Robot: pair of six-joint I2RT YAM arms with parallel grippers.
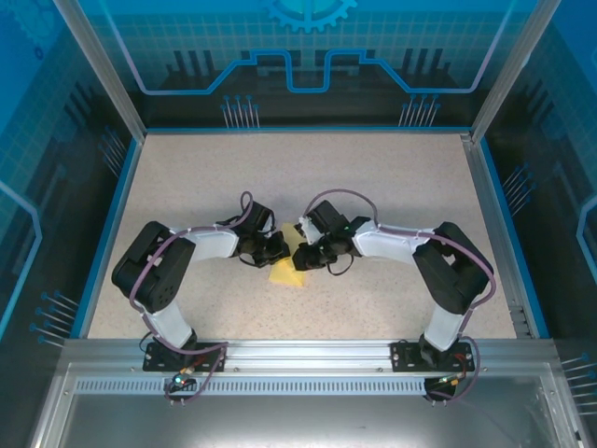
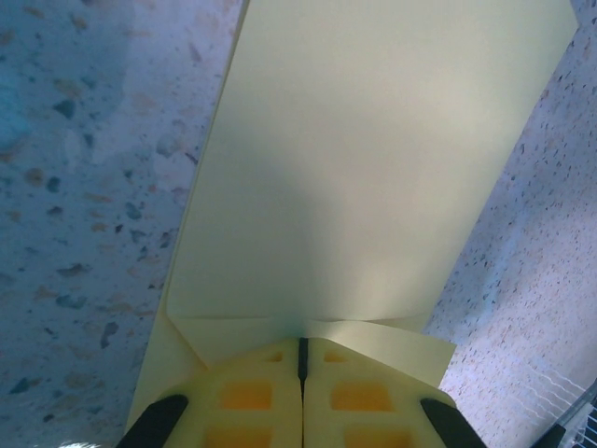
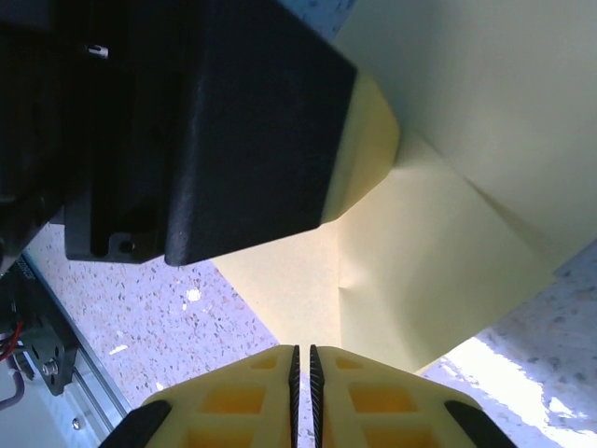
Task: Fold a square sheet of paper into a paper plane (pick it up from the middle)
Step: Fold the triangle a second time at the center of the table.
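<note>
The pale yellow square sheet of paper [image 1: 284, 273] lies partly folded under both grippers at the middle of the table. In the left wrist view the sheet [image 2: 373, 168] stretches away from the tips, with a folded flap low down. My left gripper [image 2: 301, 343] is shut, pinching the sheet's near edge. Seen from above, that gripper [image 1: 280, 252] faces my right gripper [image 1: 303, 259]. In the right wrist view, my right gripper [image 3: 300, 348] has its jaws a hair apart, the creased sheet's [image 3: 448, 233] lower corner lying beyond the tips. The paper plane is not yet fully folded.
The speckled table [image 1: 308, 177] has open room behind and beside the arms. Blue-edged walls [image 1: 123, 187] close it in on three sides. A metal rail [image 1: 298, 359] runs along the near edge. The left gripper's black body [image 3: 233, 121] hangs close above my right fingertips.
</note>
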